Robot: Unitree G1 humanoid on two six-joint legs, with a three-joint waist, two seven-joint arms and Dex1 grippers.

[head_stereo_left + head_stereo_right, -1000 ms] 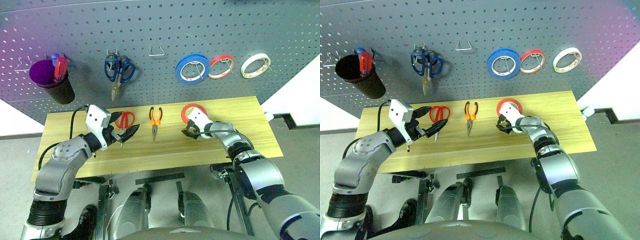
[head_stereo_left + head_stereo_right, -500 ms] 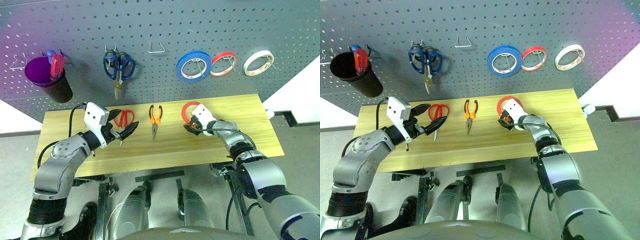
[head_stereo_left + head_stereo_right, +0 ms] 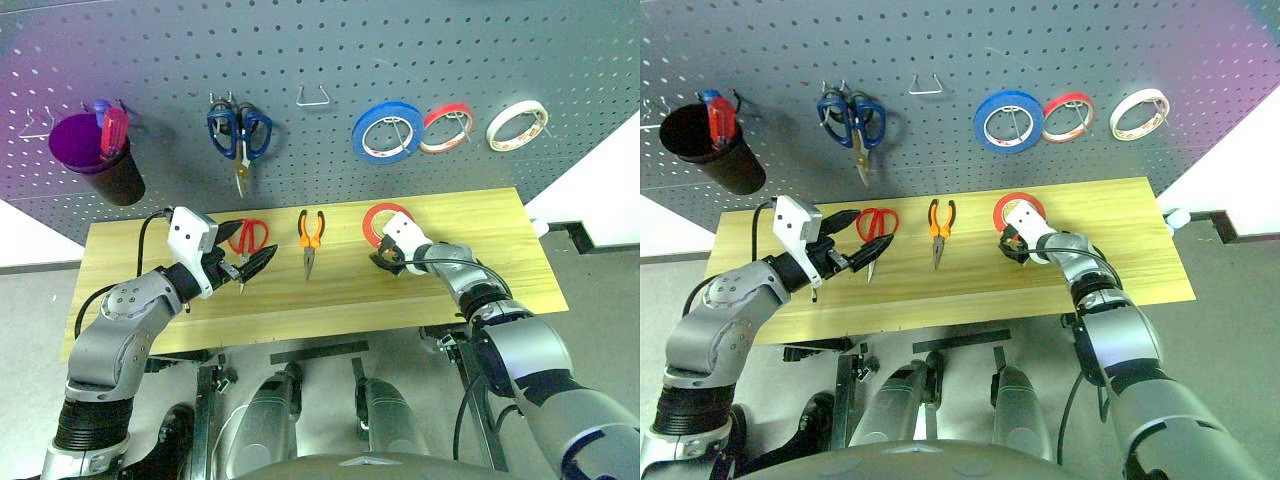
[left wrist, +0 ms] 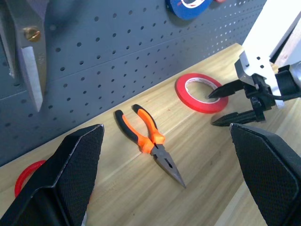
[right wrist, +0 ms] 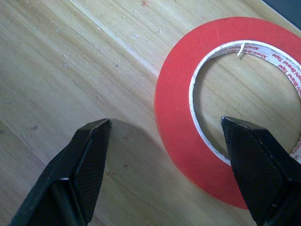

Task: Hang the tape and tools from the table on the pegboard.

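While the table (image 3: 489,260) of pale planks stands against the grey pegboard (image 3: 330,60), one red tape (image 3: 385,222), one pliers (image 3: 310,238) and one red scissors (image 3: 250,240) lie on it. Three rolls hang above the table. Both the right gripper (image 3: 381,263), straddling the tape's rim, and the left gripper (image 3: 250,262) stand open. Printing inside the tape is partly readable.

The right gripper (image 3: 384,262) barely shifted over the red tape (image 5: 188,122) on the table (image 3: 489,260); its wrist swung slightly, ending with one finger over the ring's hole and the other outside its rim. The blue-handled scissors (image 3: 238,135) on the pegboard (image 3: 330,50) swung a little on their hook.
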